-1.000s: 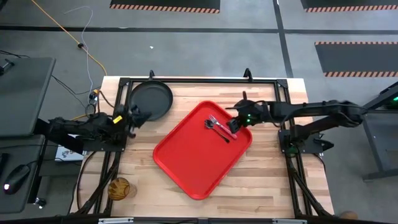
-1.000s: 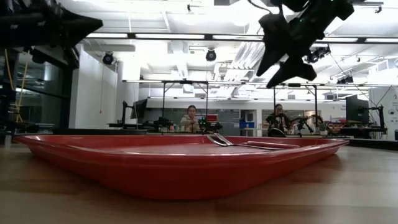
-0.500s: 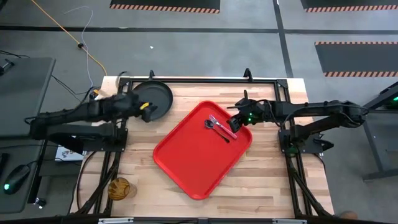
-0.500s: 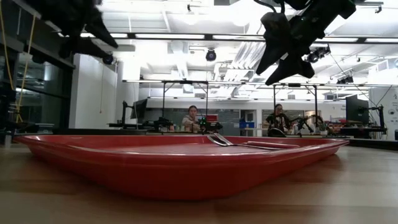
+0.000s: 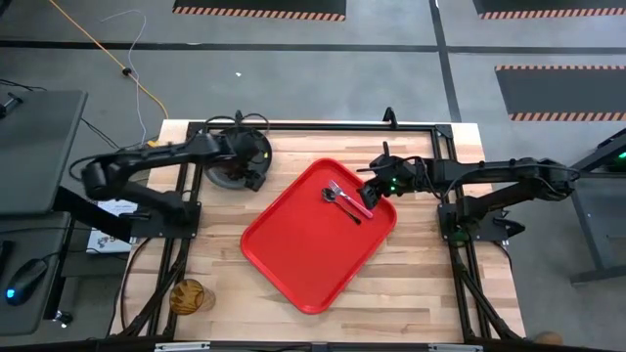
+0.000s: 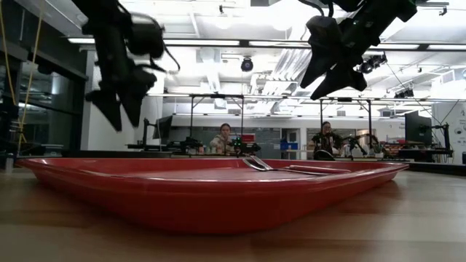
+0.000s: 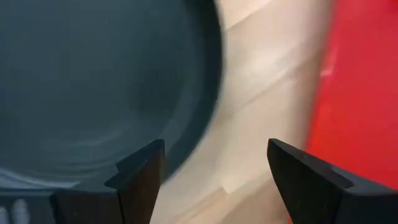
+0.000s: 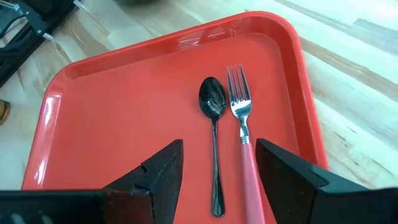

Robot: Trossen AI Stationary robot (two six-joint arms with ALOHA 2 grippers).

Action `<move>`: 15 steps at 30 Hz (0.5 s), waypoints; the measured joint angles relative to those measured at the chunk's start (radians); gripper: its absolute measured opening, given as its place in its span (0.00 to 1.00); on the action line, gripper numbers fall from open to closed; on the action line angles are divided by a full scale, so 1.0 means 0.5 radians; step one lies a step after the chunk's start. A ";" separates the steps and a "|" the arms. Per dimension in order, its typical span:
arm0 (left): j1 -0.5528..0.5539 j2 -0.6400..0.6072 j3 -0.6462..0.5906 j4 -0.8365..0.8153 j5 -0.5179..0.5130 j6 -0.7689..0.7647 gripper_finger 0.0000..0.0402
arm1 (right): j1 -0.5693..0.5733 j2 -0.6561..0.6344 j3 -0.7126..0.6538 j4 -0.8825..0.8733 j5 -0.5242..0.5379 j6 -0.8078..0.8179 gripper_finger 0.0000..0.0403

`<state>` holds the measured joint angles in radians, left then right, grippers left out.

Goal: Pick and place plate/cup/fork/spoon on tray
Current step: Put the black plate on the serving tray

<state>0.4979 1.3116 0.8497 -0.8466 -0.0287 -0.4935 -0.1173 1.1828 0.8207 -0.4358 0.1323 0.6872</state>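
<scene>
Nearest you, at the front left corner of the light wooden table, the small translucent amber-brown tumbler, your cup, stands well apart from everything else and has not been collected.

Moving inward, the large bright red rectangular plastic tray lies turned at an angle in the middle of the table. Most of its floor is bare. At its far right corner the small silvery metal spoon and the small fork with metal tines and a pink-red handle lie side by side, just beside each other, both fully inside the rim. Count those two items as done.

Your right gripper hangs in the air over that same corner, its fingers spread apart and holding nothing.

Farthest back, at the far left corner of the table, the round dark grey-black plate with a raised rim rests on the wood, near the tray but outside it. Your left gripper is over the plate's tray-side edge, fingers spread wide and empty; the wrist view shows the rim running between them, though you cannot tell whether a finger touches it.

By my judgement you are roughly halfway: plate in hand next, cup left after that.
</scene>
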 joint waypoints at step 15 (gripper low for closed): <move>0.033 0.566 0.001 0.299 -0.037 0.086 0.66 | 0.000 0.001 0.000 0.000 0.033 -0.050 0.48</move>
<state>0.5143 1.5946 0.8501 -0.6972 -0.0471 -0.4507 -0.1173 1.1831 0.8207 -0.4358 0.1489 0.6622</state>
